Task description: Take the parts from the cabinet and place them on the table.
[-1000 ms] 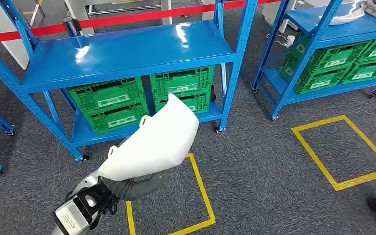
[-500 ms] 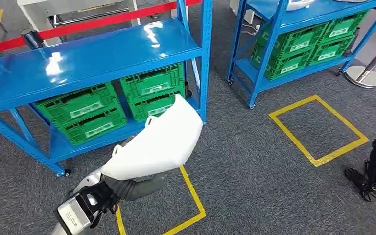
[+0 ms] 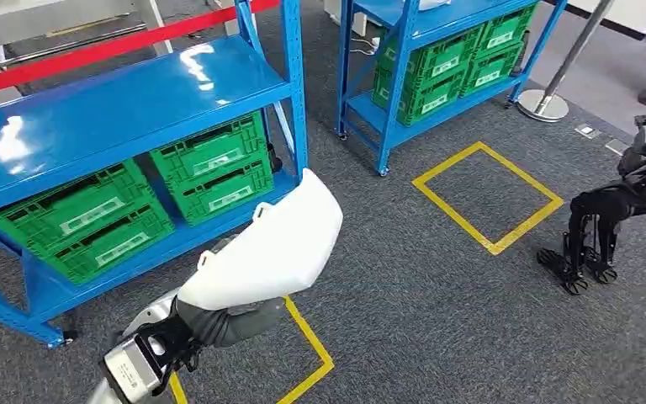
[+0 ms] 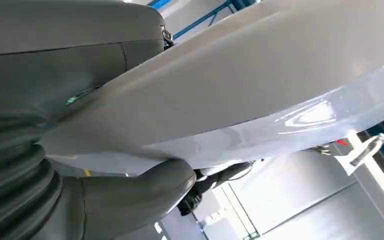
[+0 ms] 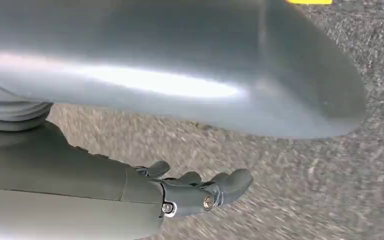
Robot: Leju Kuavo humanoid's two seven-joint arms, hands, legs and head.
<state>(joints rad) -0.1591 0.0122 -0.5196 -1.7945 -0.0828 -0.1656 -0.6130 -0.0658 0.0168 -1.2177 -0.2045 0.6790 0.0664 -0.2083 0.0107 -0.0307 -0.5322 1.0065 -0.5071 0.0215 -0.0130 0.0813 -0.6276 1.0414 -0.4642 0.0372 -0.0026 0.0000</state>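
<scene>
A: Left hand (image 3: 219, 318), item 1: gripping the white part (image 3: 265, 246) at its narrow end, carried over the carpet beside the rack (image 3: 118, 101).

B: Right hand (image 5: 190, 192)?

A: Hanging, fingers loosely apart, holding nothing.

B: Handling?

A: Likely a light, stiff, glossy shell; slippery, so grip near the tabbed edge.

B: Counts?

A: 1 part, 2 racks, 4 green crates (image 3: 210, 164) on the near rack, 2 yellow floor squares (image 3: 488, 195).

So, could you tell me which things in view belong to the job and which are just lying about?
Belonging to the job:
- white part, held by the left hand
- right hand, holding nothing

Just lying about:
- blue racks
- green crates
- yellow floor squares
- red barrier tape
- stanchion base
</scene>
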